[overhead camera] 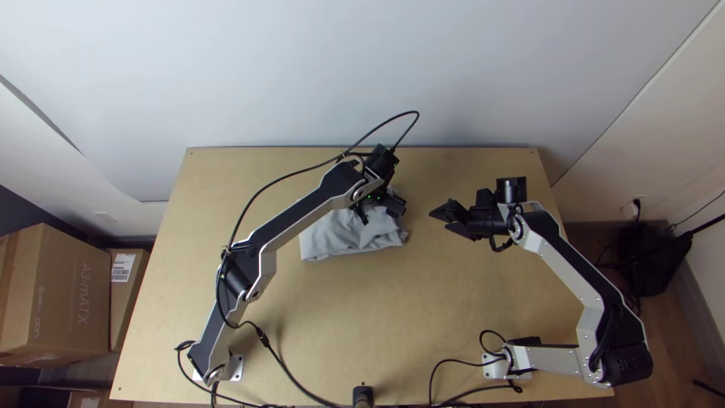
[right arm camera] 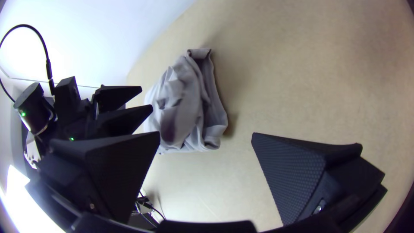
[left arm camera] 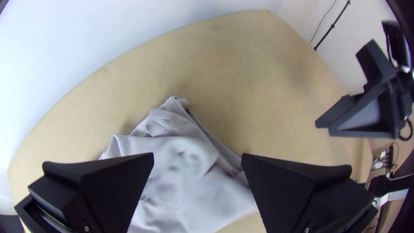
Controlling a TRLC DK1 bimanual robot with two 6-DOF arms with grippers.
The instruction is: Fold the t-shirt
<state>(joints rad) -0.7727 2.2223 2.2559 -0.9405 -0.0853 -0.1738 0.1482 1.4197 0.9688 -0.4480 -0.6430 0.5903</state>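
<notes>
Left gripper (overhead camera: 380,211) is noted in the top view above the far part of the grey t-shirt (overhead camera: 340,236), its fingers apart. The t-shirt lies in a compact, creased bundle on the wooden table (overhead camera: 393,317), beyond the table's middle. Right gripper (overhead camera: 438,220) is to the right of the cloth, well clear of it, fingers likewise apart and directed toward it. Cardboard boxes (overhead camera: 72,295) stand beside the table on the left.

Left wrist view: the left gripper (left arm camera: 197,154) has its fingers wide apart, with rumpled cloth visible between them; nothing is clamped. A raised corner and a layered edge are observed.

Right wrist view: the right gripper (right arm camera: 206,133) has its fingers wide apart and holds nothing. The t-shirt shows a turned, layered edge and several wrinkles.
</notes>
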